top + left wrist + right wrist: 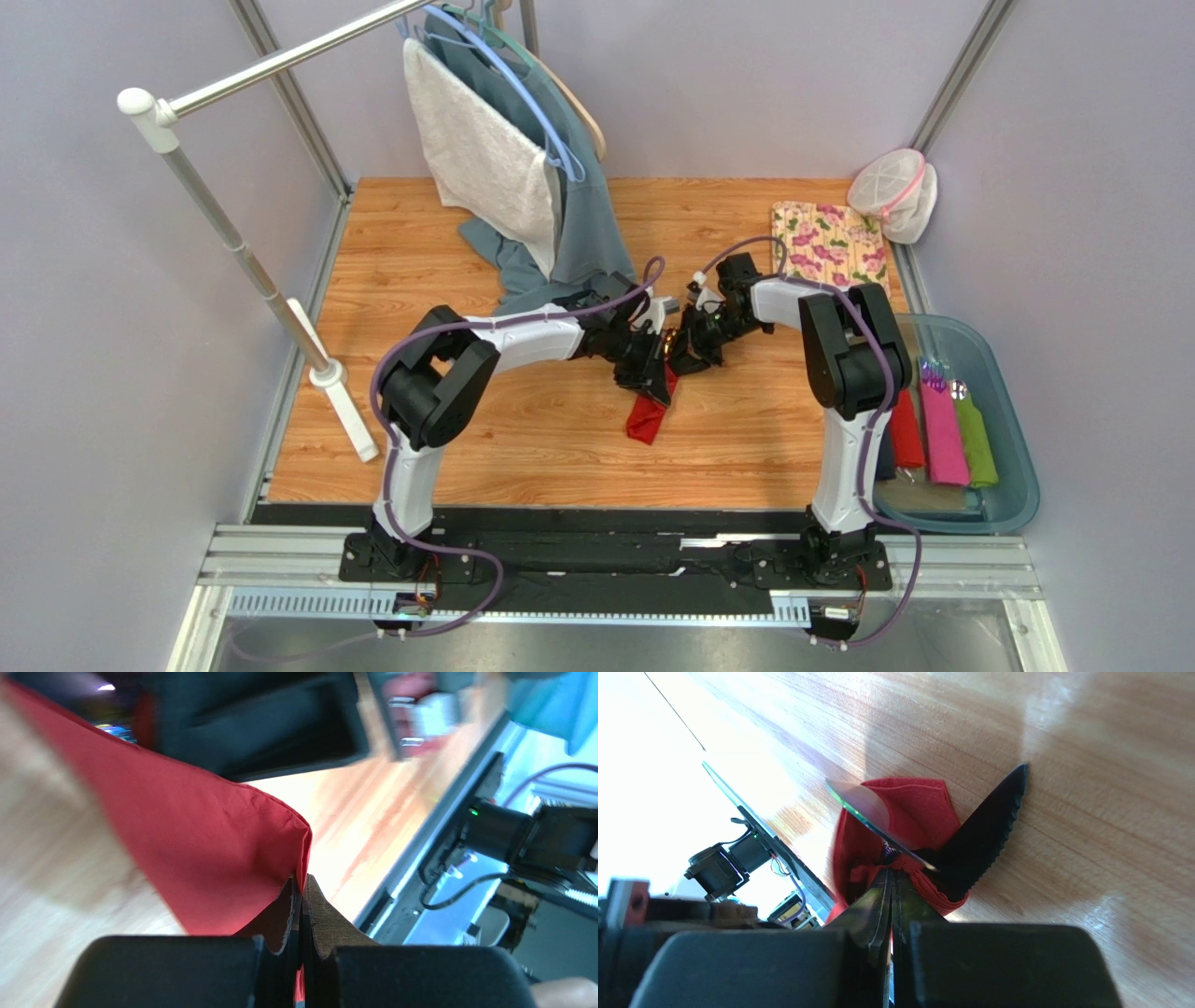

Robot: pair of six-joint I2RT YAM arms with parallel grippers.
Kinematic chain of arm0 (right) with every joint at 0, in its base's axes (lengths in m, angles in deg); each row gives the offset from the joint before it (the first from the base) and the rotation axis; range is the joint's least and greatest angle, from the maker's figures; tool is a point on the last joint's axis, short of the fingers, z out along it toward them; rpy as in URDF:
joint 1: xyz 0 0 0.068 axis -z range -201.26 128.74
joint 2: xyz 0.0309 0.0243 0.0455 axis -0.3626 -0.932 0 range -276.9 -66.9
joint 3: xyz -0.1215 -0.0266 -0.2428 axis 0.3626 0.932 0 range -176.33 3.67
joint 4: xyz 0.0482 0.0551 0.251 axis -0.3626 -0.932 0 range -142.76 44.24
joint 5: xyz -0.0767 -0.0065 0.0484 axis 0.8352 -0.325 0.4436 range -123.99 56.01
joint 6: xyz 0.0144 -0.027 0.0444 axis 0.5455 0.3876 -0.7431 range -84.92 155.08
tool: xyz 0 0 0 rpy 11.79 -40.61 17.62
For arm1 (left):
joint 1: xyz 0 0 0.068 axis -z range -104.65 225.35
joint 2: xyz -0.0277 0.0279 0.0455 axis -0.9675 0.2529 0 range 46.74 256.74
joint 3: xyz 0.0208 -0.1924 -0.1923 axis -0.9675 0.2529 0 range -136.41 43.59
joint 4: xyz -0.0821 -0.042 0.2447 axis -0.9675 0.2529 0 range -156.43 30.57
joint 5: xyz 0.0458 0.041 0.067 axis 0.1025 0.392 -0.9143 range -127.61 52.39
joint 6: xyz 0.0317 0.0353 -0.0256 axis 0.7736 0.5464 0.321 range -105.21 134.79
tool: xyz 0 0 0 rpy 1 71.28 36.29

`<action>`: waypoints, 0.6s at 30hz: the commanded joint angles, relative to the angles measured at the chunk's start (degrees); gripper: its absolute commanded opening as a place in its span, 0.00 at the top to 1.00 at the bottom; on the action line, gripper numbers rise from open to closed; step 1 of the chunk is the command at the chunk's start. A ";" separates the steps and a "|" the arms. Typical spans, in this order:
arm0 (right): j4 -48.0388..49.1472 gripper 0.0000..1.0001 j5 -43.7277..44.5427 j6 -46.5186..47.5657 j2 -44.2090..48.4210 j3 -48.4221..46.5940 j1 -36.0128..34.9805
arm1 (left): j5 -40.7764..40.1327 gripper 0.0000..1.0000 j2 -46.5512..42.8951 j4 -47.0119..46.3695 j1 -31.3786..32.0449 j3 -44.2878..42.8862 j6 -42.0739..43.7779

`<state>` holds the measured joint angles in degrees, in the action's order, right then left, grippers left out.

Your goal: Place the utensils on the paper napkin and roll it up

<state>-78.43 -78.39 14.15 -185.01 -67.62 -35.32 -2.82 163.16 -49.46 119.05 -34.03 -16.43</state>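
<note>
The red paper napkin is bunched and hangs between the two grippers above the middle of the wooden table. My left gripper is shut on one edge of the napkin; in the left wrist view the jaws pinch the red sheet. My right gripper is shut on the napkin's folded edge, with its jaws closed. A black serrated knife blade and a shiny utensil tip stick out of the red bundle.
A clothes rack stands at the left, with cloths on hangers at the back. A floral cloth and a mesh bag lie back right. A blue bin at the right holds pink, green and red rolls.
</note>
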 commanded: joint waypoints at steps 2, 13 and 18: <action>1.73 1.00 11.27 2.12 -3.80 1.68 -0.35 | 4.76 0.99 -0.06 -6.68 1.73 -0.77 -1.38; 1.64 1.00 11.79 2.03 -3.71 1.85 -0.26 | 5.56 1.00 5.30 -13.02 2.79 2.12 -3.05; 0.94 1.00 11.53 2.29 -3.45 1.59 -0.09 | 5.91 0.99 6.62 -14.51 2.79 3.53 -2.71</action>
<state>-78.47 -78.43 13.89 -185.16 -67.62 -35.30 1.22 168.64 -61.63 120.96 -31.63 -19.18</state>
